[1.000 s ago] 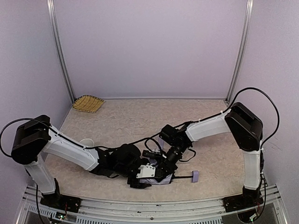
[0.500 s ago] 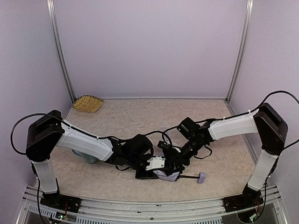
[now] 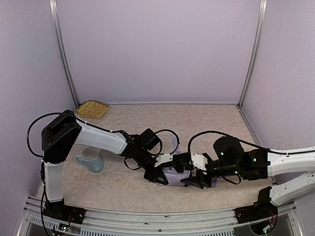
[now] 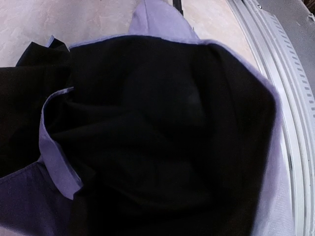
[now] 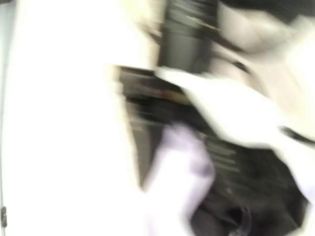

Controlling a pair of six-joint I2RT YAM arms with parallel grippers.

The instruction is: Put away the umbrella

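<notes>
The umbrella (image 3: 174,173) lies as a bunched heap of pale lavender fabric near the table's front middle. My left gripper (image 3: 156,174) is pressed into its left side. In the left wrist view the umbrella (image 4: 162,22) fills the frame with its black lining and lavender rim, and my fingers are hidden in it. My right gripper (image 3: 193,181) is raised at the heap's right side, reaching in from the right. The right wrist view is smeared by motion, showing mostly white and dark shapes, with a pale lavender patch (image 5: 184,162). The shaft and handle are mostly hidden.
A pale blue mug (image 3: 91,160) stands at the left, beside the left arm. A woven straw tray (image 3: 92,108) sits in the back left corner. The metal rail (image 3: 157,216) runs along the table's front edge, close in front of the umbrella.
The right arm has swung out to the right, and its gripper has risen. The left arm and the umbrella have shifted right. The mug, hidden before, is uncovered.
</notes>
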